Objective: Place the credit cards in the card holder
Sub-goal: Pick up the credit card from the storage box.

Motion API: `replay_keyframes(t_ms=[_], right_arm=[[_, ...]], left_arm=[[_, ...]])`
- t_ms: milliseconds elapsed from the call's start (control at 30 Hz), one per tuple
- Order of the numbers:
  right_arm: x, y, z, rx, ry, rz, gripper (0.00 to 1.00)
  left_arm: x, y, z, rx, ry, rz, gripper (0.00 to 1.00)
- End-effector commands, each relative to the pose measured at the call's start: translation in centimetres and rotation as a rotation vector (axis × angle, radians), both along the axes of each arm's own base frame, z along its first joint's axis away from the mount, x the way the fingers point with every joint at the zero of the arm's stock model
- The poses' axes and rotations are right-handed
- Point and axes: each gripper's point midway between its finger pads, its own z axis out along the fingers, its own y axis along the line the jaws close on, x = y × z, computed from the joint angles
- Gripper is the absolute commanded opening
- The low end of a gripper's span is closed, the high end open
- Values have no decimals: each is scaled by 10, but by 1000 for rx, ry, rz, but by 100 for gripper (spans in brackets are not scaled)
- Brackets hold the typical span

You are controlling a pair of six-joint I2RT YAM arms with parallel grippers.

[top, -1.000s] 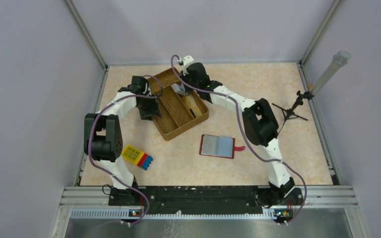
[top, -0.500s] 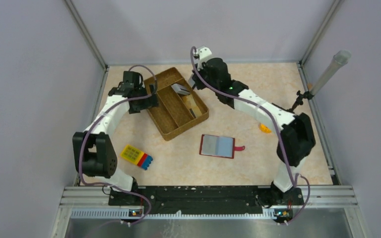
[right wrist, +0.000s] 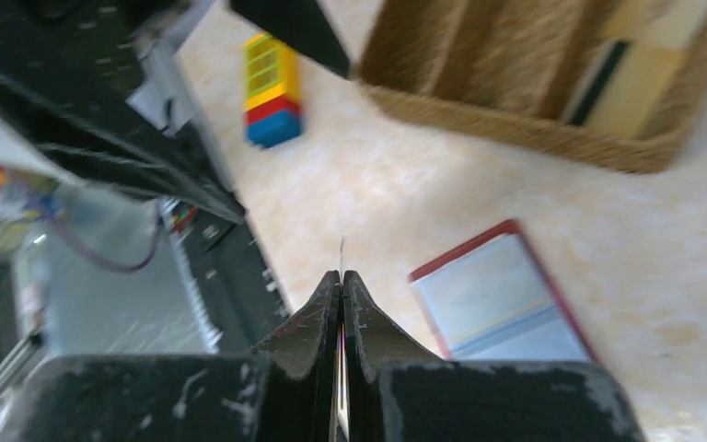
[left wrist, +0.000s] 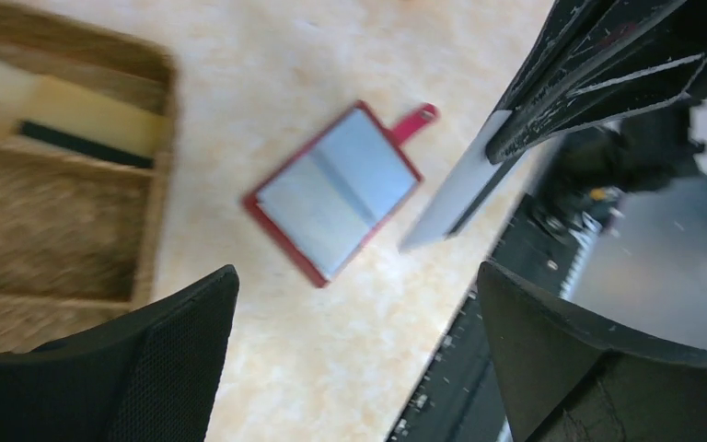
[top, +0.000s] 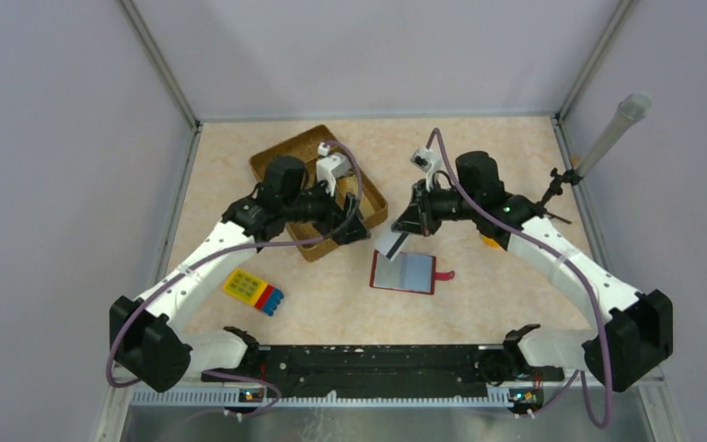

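A grey card (left wrist: 456, 193) is clamped edge-on between the closed fingers of the right gripper (right wrist: 341, 276); it is held tilted in the air, just over the left edge of the open card holder (top: 405, 272), and does not appear to be touching it. The holder is laid flat on the table (top: 331, 308), red cover down and pale pockets up; no card can be made out inside it, though the views are too blurred for certainty. The left gripper (left wrist: 357, 274) is spread wide and nothing is held in it; it is hung beside the woven tray (right wrist: 515, 129), facing the holder. A tan card (right wrist: 649, 101) with a dark stripe and a paler card (right wrist: 598, 81) are seen lying in the tray's end compartment. The task is judged to be at an early stage: one card is about to be slotted in; at least two are left to be fetched.
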Motion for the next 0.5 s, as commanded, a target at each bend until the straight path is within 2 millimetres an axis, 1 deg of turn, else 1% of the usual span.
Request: replay_keyframes(t_ms=[0,100,200,267,300,400,467], right_arm=[[-72,7,34,174,81,274,0],[-86,4,37,200,93,315,0],[-90,4,37,211,98,335,0],[-91,5,36,222,107,349,0],[-92,7,37,235,111,365,0],[-94,9,41,265,114,395,0],[-94,10,39,266,115,399,0]], left_arm=[[-47,-32,12,-154,52,-282,99],[-71,-41,15,-192,99,-380,97],[-90,-46,23,-264,158,-468,87],[-100,-50,25,-294,189,-511,81],[-102,-52,25,-303,201,-522,78],[-106,-57,18,-297,247,-530,74],[-110,-61,14,-292,270,-540,70]])
